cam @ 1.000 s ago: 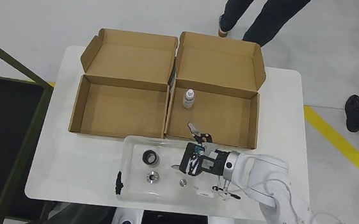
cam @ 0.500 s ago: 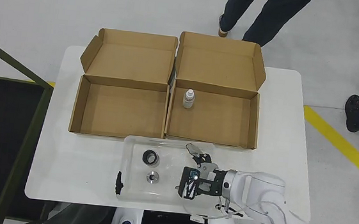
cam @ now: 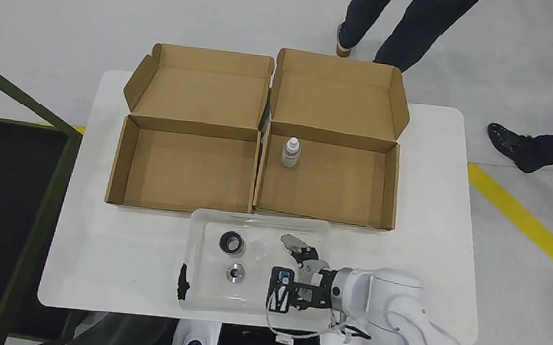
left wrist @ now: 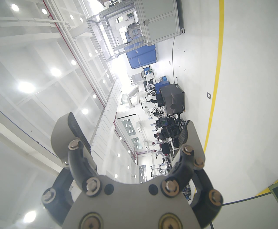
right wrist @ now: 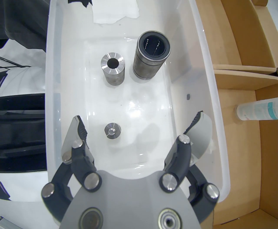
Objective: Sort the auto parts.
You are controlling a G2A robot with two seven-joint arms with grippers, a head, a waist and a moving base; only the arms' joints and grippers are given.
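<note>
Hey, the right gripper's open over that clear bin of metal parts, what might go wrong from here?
1. The small metal part sits off-centre between the open fingers of the right gripper, close to one of them. Closing may knock it aside rather than grip it.
2. The other finger looks close to the bin wall. It may catch the wall and shift the bin.

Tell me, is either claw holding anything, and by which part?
Nothing is held. The right gripper is open and empty over the bin; the left gripper is open and empty too.
</note>
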